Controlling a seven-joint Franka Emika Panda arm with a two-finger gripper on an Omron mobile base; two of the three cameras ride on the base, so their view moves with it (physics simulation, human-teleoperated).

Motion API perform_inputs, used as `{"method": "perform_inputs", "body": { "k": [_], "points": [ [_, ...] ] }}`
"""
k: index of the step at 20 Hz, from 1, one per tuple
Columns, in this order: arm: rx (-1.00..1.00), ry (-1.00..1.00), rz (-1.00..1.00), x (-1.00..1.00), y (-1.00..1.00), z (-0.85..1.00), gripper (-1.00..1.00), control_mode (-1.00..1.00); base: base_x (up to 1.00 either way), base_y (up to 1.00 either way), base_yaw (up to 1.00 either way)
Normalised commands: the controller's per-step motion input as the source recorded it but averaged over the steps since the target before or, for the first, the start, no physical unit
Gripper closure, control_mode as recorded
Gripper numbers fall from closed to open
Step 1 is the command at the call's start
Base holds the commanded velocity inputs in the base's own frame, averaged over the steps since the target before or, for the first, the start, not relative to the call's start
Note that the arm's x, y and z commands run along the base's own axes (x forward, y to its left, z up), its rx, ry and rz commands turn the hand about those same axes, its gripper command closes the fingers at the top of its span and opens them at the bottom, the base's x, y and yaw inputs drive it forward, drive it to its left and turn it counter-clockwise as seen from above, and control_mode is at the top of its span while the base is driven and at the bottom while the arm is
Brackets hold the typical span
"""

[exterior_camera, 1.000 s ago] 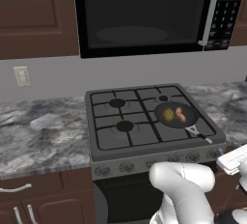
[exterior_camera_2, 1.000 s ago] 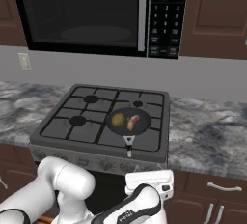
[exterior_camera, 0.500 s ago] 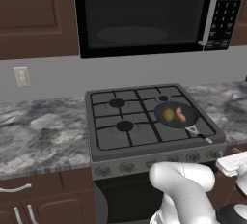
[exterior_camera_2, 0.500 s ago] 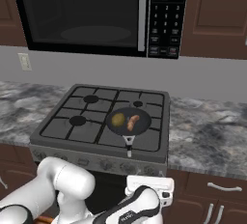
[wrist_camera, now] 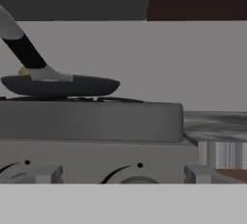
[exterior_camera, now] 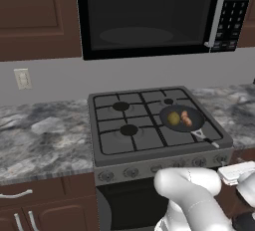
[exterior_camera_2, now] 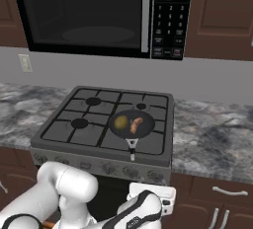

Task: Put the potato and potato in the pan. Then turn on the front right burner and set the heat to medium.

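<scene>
The dark pan (exterior_camera: 194,124) sits on the stove's front right burner, its handle pointing toward the front edge. Inside it lie the round olive-yellow potato (exterior_camera: 173,118) and, touching or nearly touching its right side, the orange-brown potato (exterior_camera: 187,119). The right base view shows the same pan (exterior_camera_2: 129,133) with the round potato (exterior_camera_2: 121,122) and the long potato (exterior_camera_2: 136,123). My gripper (wrist_camera: 123,175) is open, low in front of the stove, facing its front panel. The hand view looks up at the pan (wrist_camera: 62,86) from below rim height.
A stove knob (wrist_camera: 128,175) lies straight ahead between my fingertips and another knob (wrist_camera: 14,171) lies to its left. A row of knobs (exterior_camera: 199,163) lines the front panel. Marble counter (exterior_camera: 40,140) flanks the stove, and a microwave (exterior_camera: 149,11) hangs above it.
The hand has sunk slightly in front of the stove. The pan and both potatoes have not moved, and the jaws stay wide.
</scene>
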Motion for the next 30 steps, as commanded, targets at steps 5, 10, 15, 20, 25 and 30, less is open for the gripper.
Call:
{"method": "perform_inputs", "body": {
  "k": [5, 10, 15, 20, 25, 30],
  "points": [
    [-0.04, 0.14, 0.0, 0.03, -0.24, -0.08, -1.0, -1.0, 0.0, 0.0, 0.0],
    [0.0, 0.07, 0.0, 0.0, -0.02, -0.04, -1.0, -1.0, 0.0, 0.0, 0.0],
    [0.0, 0.04, 0.0, 0.0, 0.05, -0.08, -1.0, -1.0, 0.0, 0.0, 0.0],
    [0.0, 0.02, 0.0, 0.0, 0.09, -0.07, -1.0, -1.0, 0.0, 0.0, 0.0],
    [0.0, 0.0, 0.0, 0.16, 0.0, -0.02, -1.0, -1.0, 0.0, 0.0, 0.0],
    [0.0, 0.01, 0.0, 0.13, 0.0, 0.0, -1.0, -1.0, 0.0, 0.0, 0.0]
  ]
}}
